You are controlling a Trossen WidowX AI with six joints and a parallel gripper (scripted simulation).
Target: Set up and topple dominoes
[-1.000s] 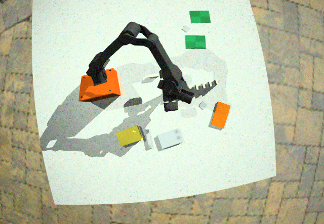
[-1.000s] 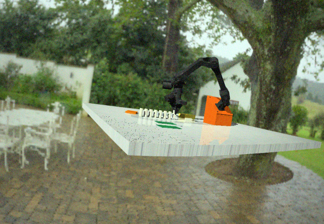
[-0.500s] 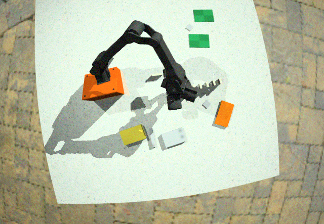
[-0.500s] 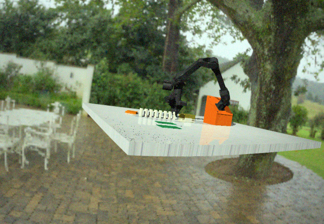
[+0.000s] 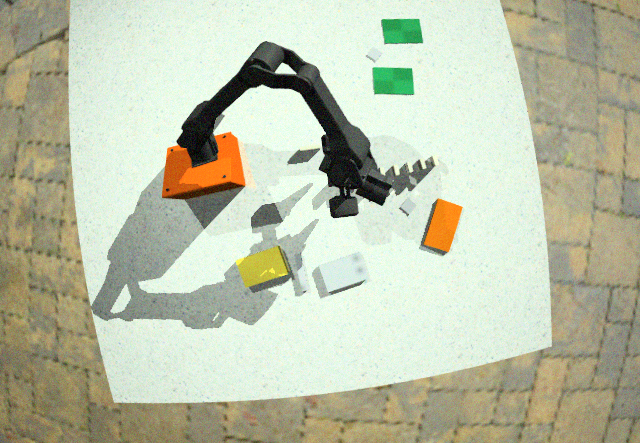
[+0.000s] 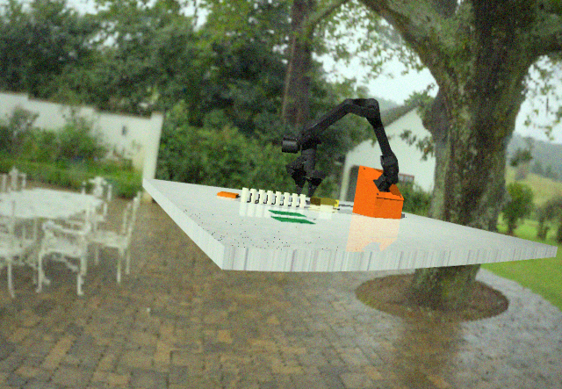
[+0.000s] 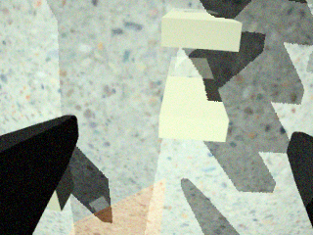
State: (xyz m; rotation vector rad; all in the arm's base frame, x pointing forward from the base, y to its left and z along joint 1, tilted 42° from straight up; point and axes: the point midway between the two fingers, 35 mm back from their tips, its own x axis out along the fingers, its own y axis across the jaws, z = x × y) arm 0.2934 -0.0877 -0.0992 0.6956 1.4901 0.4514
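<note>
My gripper (image 6: 306,192) (image 7: 184,135) is open, its fingers wide apart and low over the table. Between them, untouched, a cream domino (image 7: 193,108) (image 6: 302,200) appears upright at the arm-side end of the row. The neighbouring row domino (image 7: 201,34) stands just beyond it, with a gap. The row (image 5: 408,167) (image 6: 270,197) holds several upright dominoes; the arm hides its near end in the top view. Another cream domino (image 5: 310,149) seems to rest on its long edge, apart from the row towards the base. The left finger partly hides it in the wrist view.
An orange block (image 5: 443,225) (image 6: 226,194) lies beyond the row's far end. A yellow block (image 5: 262,266) (image 6: 324,202), a white box (image 5: 341,274) and a small white block (image 5: 300,280) are to one side. Two green tiles (image 5: 403,31) (image 5: 393,80) lie opposite. A grey chip (image 5: 407,205) lies near the row.
</note>
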